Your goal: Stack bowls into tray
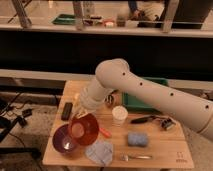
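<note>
The orange-red bowl [84, 129] hangs tilted over the front left of the wooden table, its open side facing the camera. It overlaps the right rim of the dark purple bowl [63, 140], which sits on the table. My gripper [83, 113] is at the orange-red bowl's upper rim, shut on it, at the end of the big white arm. The large green tray [134, 103] lies at the back right of the table, mostly hidden behind the arm.
A white cup [119, 116] stands mid-table. A blue sponge [136, 139], a grey cloth [100, 152] and a fork [135, 158] lie near the front edge. A black block [66, 110] lies left; a black tool [145, 119] lies right.
</note>
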`<state>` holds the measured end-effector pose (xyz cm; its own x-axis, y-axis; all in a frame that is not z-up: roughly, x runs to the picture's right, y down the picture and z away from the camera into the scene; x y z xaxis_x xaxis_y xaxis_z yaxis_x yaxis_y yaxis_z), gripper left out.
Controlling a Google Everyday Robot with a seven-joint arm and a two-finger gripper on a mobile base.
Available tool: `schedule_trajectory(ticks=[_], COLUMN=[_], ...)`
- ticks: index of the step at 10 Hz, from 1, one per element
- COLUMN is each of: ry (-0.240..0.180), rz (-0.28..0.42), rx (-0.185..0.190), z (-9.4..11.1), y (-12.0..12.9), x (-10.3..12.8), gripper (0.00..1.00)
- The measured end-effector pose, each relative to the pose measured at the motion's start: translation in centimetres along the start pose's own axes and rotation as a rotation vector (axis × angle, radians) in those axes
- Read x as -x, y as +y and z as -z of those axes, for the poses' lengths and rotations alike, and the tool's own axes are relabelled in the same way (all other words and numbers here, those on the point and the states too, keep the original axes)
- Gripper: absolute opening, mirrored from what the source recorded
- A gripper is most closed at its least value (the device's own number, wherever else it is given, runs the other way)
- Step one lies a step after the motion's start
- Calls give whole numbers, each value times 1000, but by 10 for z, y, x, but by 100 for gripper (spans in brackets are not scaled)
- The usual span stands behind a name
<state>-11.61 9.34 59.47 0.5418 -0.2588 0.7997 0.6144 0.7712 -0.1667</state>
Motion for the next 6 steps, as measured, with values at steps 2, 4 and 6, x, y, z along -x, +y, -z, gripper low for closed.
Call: schedule_trajectory(ticks=[2, 4, 6], ry=[-1, 0, 0], rz=[3, 1, 2], rx=[2, 1, 2], z=[-1, 0, -1], y=[-1, 0, 0], x=[1, 0, 0], gripper=[7, 7, 7])
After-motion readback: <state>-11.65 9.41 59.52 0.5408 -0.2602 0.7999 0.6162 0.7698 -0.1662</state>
